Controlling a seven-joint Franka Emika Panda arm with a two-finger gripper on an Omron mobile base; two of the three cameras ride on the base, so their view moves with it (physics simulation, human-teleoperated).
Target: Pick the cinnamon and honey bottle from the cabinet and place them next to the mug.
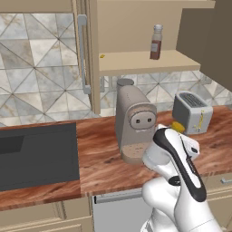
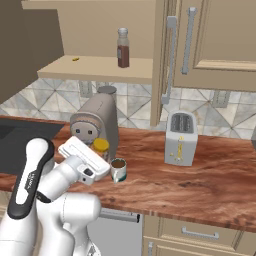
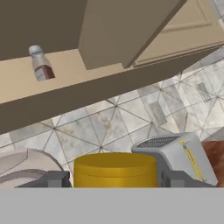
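The honey bottle's yellow lid (image 3: 114, 169) sits between my two fingertips, and my gripper (image 3: 115, 180) is shut on the honey bottle. In the right base view the honey bottle (image 2: 101, 146) is low over the counter, in front of the coffee machine and just left of the mug (image 2: 118, 170), which holds dark liquid. From the left base the lid (image 1: 177, 127) peeks out behind my arm. The cinnamon (image 1: 156, 43) (image 2: 123, 48) (image 3: 42, 65) stands upright on the shelf of the open cabinet (image 1: 136, 61) (image 2: 95, 67).
A beige coffee machine (image 1: 133, 122) (image 2: 97, 122) stands right behind the honey bottle. A silver toaster (image 1: 192, 113) (image 2: 180, 137) sits to the right on the wooden counter. A dark cooktop (image 1: 36, 154) lies at the left. The cabinet door's grey handle (image 1: 82, 54) hangs above.
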